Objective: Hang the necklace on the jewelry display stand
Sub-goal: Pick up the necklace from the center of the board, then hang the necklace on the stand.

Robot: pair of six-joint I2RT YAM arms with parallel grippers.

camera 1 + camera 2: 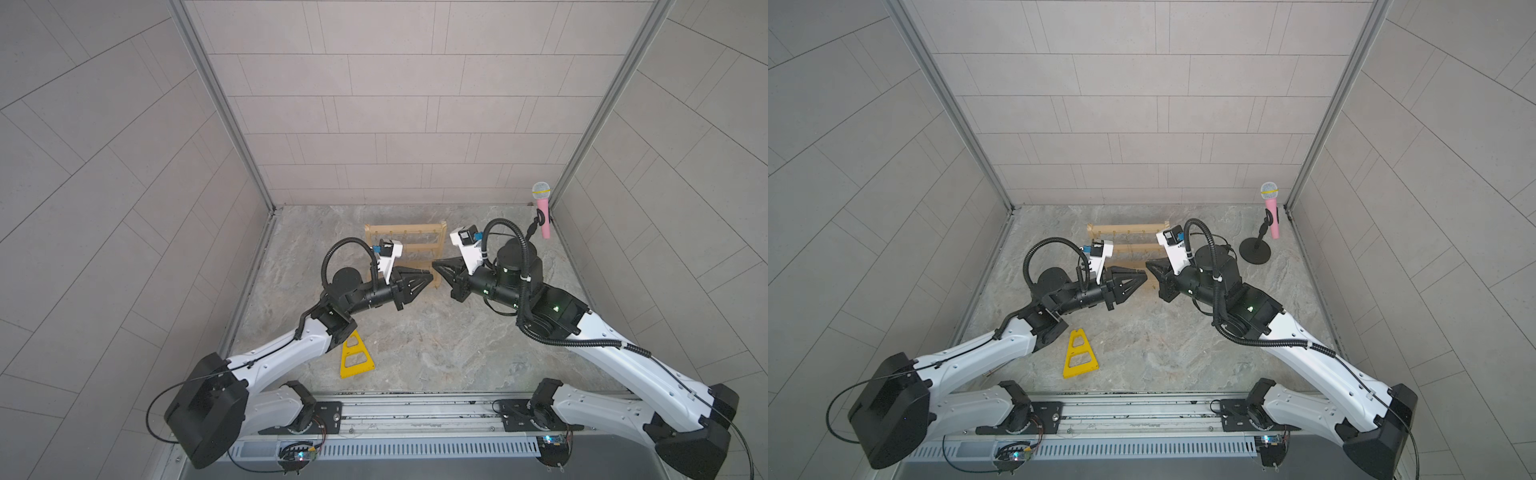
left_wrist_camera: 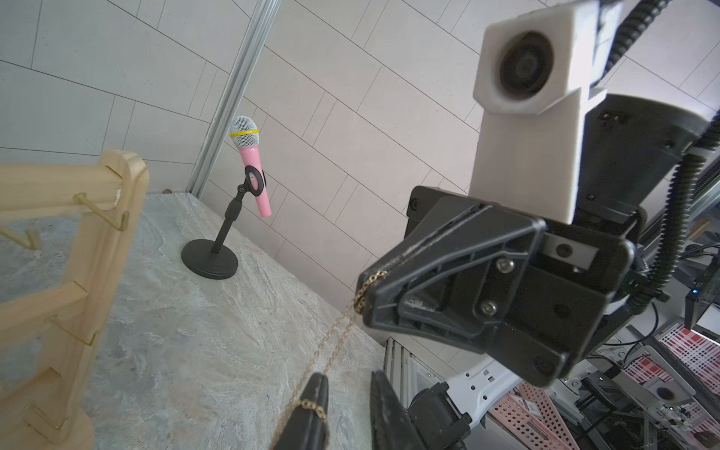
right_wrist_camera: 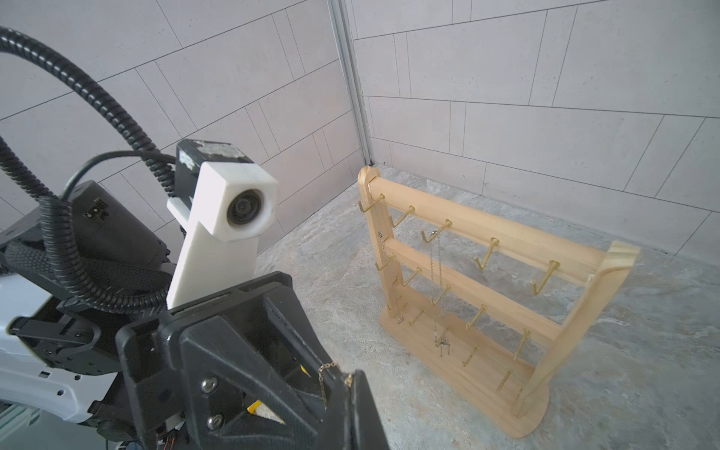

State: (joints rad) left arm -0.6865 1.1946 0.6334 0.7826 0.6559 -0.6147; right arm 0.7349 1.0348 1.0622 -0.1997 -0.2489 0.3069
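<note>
fine gold chain necklace (image 2: 362,290) is pinched in the closed right claw (image 2: 370,280) and draped over the parted left claw (image 2: 347,376), near the pale wooden jewelry display stand (image 3: 487,280).

blocked: jewelry display stand (image 1: 417,248) at back, microphone stand (image 1: 1255,250) right corner | free: tabletop (image 1: 436,340) middle front

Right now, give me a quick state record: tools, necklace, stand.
left tool: open, necklace draped over it
right tool: shut on necklace
necklace: gold chain, strung in air between both tools, not yet hung
jewelry display stand: upright, untouched; silver chain hanging from a top-bar hook
</note>
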